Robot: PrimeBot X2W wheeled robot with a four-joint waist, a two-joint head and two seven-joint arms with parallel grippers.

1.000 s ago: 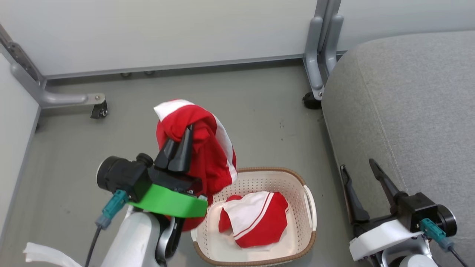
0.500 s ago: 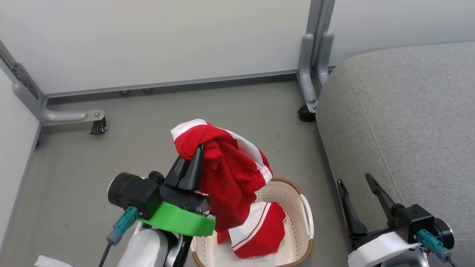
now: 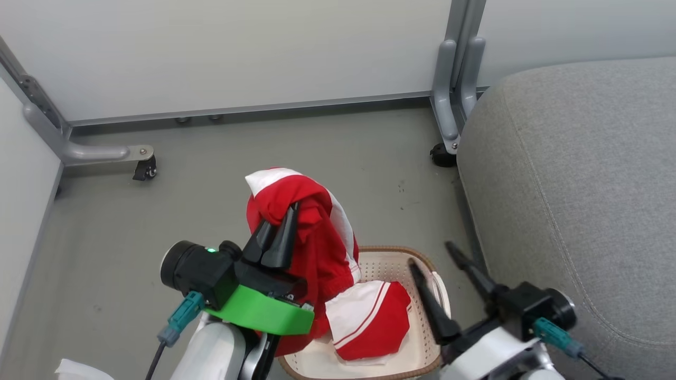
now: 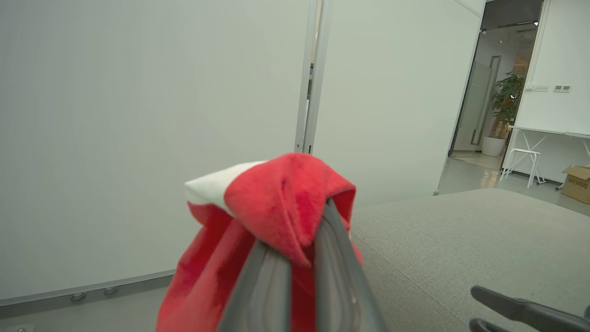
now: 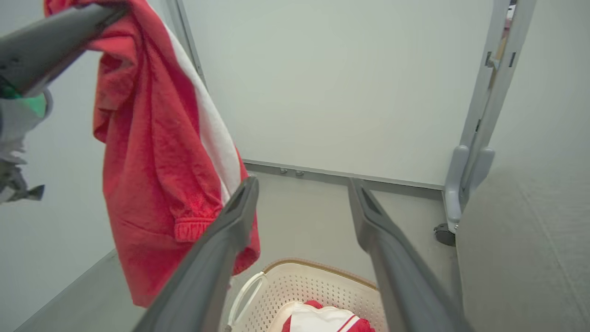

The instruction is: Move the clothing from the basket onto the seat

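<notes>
One red garment [image 3: 317,240] hangs aloft, clenched in our left claw [image 3: 282,216] beside the basket [image 3: 393,249]; the second garment [image 3: 372,322] lies inside, on the floor [image 3: 158,221] by the seat [image 3: 570,184], our right claw [image 3: 430,255] spread empty above.

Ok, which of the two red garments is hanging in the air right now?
The garment pinched in the left gripper, hanging over the basket; the other garment lies crumpled inside it.
</notes>
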